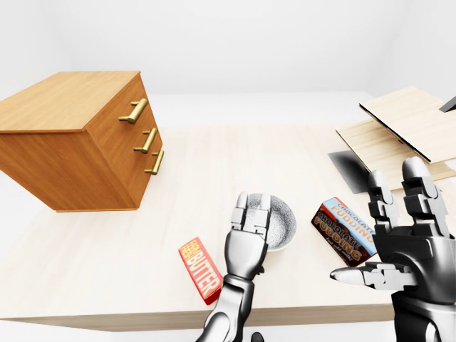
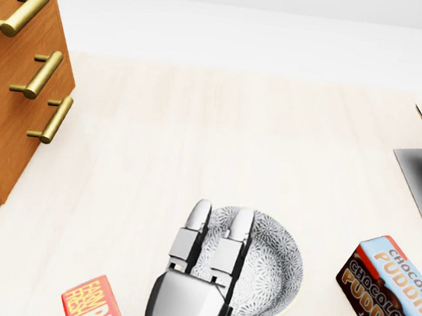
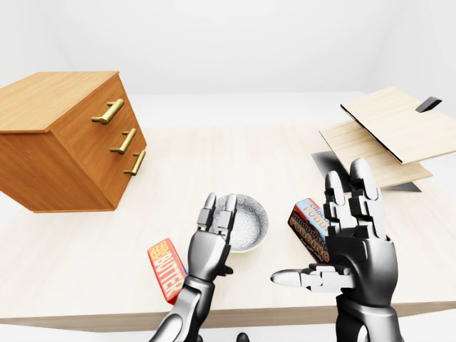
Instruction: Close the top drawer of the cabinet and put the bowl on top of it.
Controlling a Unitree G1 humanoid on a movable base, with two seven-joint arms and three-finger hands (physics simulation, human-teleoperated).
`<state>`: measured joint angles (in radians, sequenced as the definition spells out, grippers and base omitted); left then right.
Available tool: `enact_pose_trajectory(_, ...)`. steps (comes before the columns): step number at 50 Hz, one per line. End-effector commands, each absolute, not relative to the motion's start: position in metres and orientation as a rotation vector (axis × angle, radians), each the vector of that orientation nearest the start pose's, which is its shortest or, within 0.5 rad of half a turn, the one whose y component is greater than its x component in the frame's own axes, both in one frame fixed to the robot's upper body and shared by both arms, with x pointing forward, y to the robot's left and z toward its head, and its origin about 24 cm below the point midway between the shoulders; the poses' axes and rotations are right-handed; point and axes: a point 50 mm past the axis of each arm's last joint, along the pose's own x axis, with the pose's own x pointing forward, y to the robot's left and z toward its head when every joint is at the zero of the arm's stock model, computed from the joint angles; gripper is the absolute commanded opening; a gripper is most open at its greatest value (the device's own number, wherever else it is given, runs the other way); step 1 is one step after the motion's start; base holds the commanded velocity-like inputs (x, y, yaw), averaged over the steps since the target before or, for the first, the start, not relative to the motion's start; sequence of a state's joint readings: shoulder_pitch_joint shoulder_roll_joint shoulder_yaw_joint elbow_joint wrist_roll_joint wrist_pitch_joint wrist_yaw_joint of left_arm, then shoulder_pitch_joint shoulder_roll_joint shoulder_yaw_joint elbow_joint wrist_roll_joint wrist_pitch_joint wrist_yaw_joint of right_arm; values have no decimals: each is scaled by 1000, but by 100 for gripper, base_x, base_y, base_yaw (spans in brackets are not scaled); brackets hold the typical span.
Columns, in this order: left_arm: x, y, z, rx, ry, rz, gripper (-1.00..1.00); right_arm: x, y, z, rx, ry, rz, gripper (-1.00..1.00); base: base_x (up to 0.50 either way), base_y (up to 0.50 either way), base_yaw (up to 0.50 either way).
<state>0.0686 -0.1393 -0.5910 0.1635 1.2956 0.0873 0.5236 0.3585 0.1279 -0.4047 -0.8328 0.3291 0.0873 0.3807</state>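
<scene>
Brown cardboard marks the box reading "CHOCOLATE PUDDING" (image 2: 386,308), propped aslant on the pale wooden table (image 2: 198,140) just right of the grey-patterned ceramic bowl (image 2: 277,277). A red pack lettered "BUTTER" (image 1: 199,267) lies left of the bowl. The left hand (image 2: 197,282) rests flat, fingers straight over the bowl's left rim, gripping nothing. The right hand (image 3: 353,242) stands upright, fingers spread, empty. At upper left sits the wooden three-drawer cabinet (image 1: 71,135) with brass handles, all drawers flush.

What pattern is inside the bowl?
The bowl has a fine grey-and-white speckled floral pattern inside, with a pale cream rim. The head view shows it best.
</scene>
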Motion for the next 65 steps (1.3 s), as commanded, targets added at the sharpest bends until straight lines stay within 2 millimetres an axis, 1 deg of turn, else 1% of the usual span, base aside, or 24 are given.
enact_pose_trajectory(1,204,-1,24,1103,-418,-112,100,144,-213,152,88,-467,-38,100,0,0,0)
enact_pose_trajectory(22,209,-5,15,1126,-390,-137,100,142,-214,154,86,-476,-41,100,0,0,0)
enact_pose_trajectory(30,213,-5,17,1129,-392,-127,100,143,-214,154,87,-477,-40,100,0,0,0)
enact_pose_trajectory(50,212,-8,14,1137,-383,-143,100,142,-214,153,89,-474,-39,100,0,0,0)
enact_pose_trajectory(51,212,-8,13,1136,-381,-144,62,142,-214,153,88,-475,-39,100,0,0,0)
enact_pose_trajectory(52,212,-8,13,1136,-381,-144,62,142,-214,153,88,-475,-39,100,0,0,0)
enact_pose_trajectory(53,212,-8,12,1140,-380,-148,-100,142,-214,153,88,-475,-39,100,0,0,0)
enact_pose_trajectory(65,213,-7,11,1144,-371,-148,-100,143,-214,153,89,-475,-38,100,0,0,0)
